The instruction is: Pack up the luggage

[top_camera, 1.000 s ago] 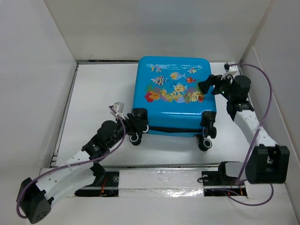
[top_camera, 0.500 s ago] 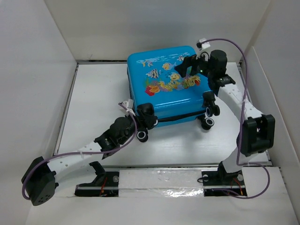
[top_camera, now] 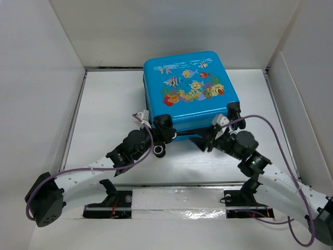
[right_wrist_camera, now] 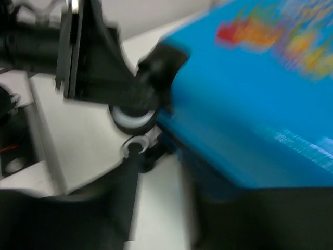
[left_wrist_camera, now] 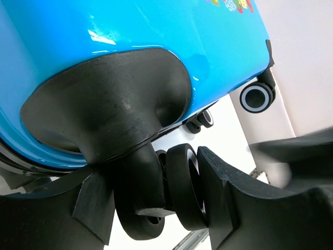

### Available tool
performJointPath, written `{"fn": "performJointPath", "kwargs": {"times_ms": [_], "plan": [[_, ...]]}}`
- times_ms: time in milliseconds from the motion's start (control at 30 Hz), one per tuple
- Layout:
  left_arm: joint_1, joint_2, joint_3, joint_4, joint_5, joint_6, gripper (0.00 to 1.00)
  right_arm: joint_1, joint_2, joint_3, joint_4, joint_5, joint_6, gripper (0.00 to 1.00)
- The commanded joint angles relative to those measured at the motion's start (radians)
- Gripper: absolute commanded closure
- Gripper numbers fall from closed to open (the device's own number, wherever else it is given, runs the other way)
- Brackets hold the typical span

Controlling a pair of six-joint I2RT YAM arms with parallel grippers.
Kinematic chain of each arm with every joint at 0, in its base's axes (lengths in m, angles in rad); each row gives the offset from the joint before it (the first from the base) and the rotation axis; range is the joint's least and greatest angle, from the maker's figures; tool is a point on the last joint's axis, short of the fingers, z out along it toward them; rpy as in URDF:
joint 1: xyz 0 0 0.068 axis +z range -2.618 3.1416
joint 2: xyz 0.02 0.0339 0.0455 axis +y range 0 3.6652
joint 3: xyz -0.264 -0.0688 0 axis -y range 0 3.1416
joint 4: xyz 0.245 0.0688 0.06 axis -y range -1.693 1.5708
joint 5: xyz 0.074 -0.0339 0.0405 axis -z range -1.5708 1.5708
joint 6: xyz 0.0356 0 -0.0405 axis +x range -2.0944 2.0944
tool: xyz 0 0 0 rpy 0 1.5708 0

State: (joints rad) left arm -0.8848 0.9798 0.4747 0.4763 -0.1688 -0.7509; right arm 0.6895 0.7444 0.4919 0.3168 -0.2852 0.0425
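**Fish-print suitcase (top_camera: pixel 190 88) lies closed just beyond both grippers.**
The left gripper (top_camera: pixel 157 138) clamps a corner wheel (left_wrist_camera: pixel 179 182). The right gripper (top_camera: pixel 209 140), blurred at the suitcase's edge, gives no readable grip. Packing looks nearly done, though fastening may remain.

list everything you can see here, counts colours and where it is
luggage: one, bright blue with fish print, mid-table, print side up
wheels: at least three seen, black with white rims, luggage's near edge
table: one, white, walled on three sides
cables: two, purple, along the arms
arms: two, white and black, reaching from near edge
left gripper: one, black, clamped on near-left wheel
right gripper: one, black, middle of luggage's near edge, jaws blurred
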Motion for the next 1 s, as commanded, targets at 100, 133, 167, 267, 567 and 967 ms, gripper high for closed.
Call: {"fn": "performJointPath", "kwargs": {"times_ms": [100,133,167,267,567,967], "plan": [[-0.055,-0.041,-0.005,0.211,0.229,-0.001,0.39,0.200,0.108,-0.035,0.107,0.099,-0.030,0.19],[-0.055,-0.046,-0.005,0.209,0.226,-0.004,0.37,0.220,0.133,-0.020,0.107,0.128,-0.064,0.15],[-0.055,-0.049,-0.008,0.206,0.226,-0.011,0.35,0.247,0.182,-0.006,0.113,0.145,-0.072,0.09],[-0.055,-0.061,-0.013,0.197,0.224,-0.022,0.30,0.248,0.252,0.043,0.152,0.179,-0.078,0.01],[-0.065,-0.121,-0.036,0.162,0.193,-0.038,0.27,0.266,0.417,0.096,0.311,0.242,-0.067,0.00],[-0.065,-0.153,-0.047,0.113,0.130,-0.021,0.23,0.286,0.490,0.100,0.469,0.281,-0.076,0.00]]}}
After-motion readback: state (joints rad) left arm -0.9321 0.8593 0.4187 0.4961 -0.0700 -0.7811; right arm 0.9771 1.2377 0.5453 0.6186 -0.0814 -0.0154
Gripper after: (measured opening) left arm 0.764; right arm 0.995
